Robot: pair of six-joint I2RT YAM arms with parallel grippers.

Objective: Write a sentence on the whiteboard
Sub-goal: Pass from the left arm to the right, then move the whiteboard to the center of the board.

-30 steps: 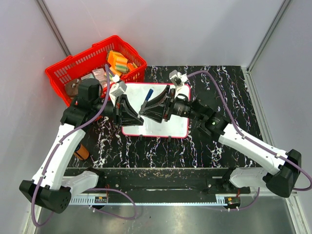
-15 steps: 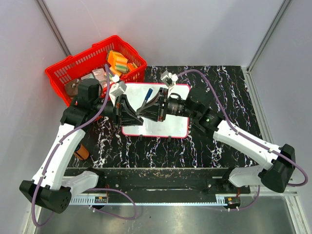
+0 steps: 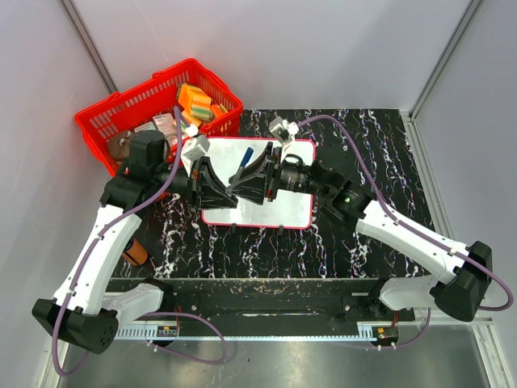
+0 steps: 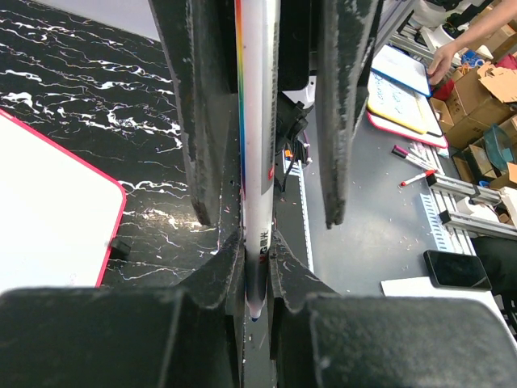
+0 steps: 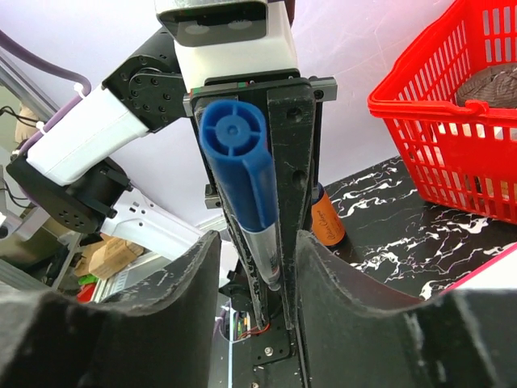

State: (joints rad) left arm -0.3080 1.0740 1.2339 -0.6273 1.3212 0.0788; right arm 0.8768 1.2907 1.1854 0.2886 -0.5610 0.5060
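Note:
The whiteboard (image 3: 271, 212) lies flat on the black marbled table, with a red frame; its front right corner shows in the left wrist view (image 4: 48, 210). No writing shows on its visible surface; the sentence is not in view. My left gripper (image 3: 231, 194) is shut on a white marker (image 3: 246, 155) with a blue cap and holds it tilted above the board. In the left wrist view (image 4: 257, 242) the pads pinch the marker's barrel (image 4: 257, 121). My right gripper (image 3: 238, 181) is open, with its fingers on either side of the marker (image 5: 242, 170) and of the left fingers (image 5: 254, 242).
A red basket (image 3: 101, 121) full of items stands at the back left, beside the board, and shows in the right wrist view (image 5: 452, 121). An orange bottle (image 3: 136, 252) stands by the left arm. Grey walls close in the table.
The right arm has barely moved, keeping its open fingers around the marker held by the left gripper. The left arm and marker have stayed put.

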